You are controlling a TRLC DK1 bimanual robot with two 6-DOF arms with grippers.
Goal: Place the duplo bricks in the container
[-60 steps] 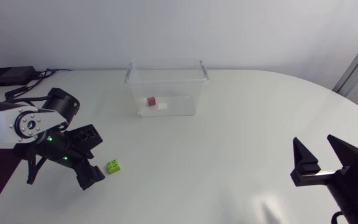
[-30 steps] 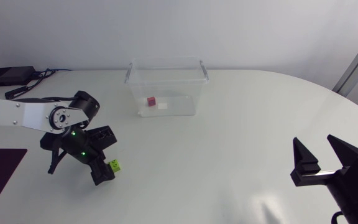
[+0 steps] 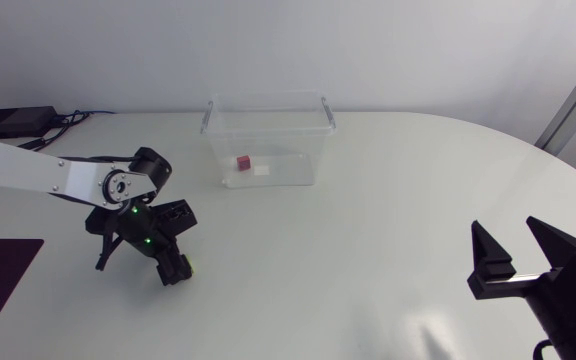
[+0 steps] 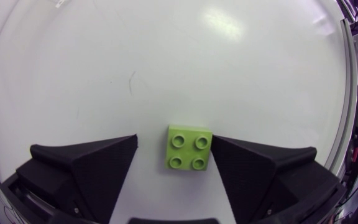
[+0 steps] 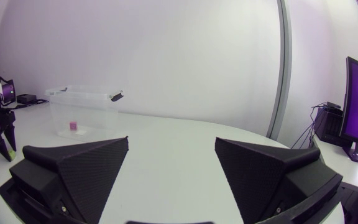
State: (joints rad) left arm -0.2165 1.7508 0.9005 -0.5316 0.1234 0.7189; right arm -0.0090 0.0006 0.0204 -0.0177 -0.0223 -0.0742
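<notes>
A light green duplo brick (image 4: 189,147) with four round studs is seen lying flat on the white table, studs upward. It is placed between the spread fingers of the left gripper (image 4: 174,137), close against one finger and apart from the other. The container (image 3: 313,150), a clear plastic box without lid, is set upright further back on the table, well apart from this brick. On its floor a small pink brick (image 3: 244,162) is found, and just beside it a small white piece (image 3: 262,171).
</notes>
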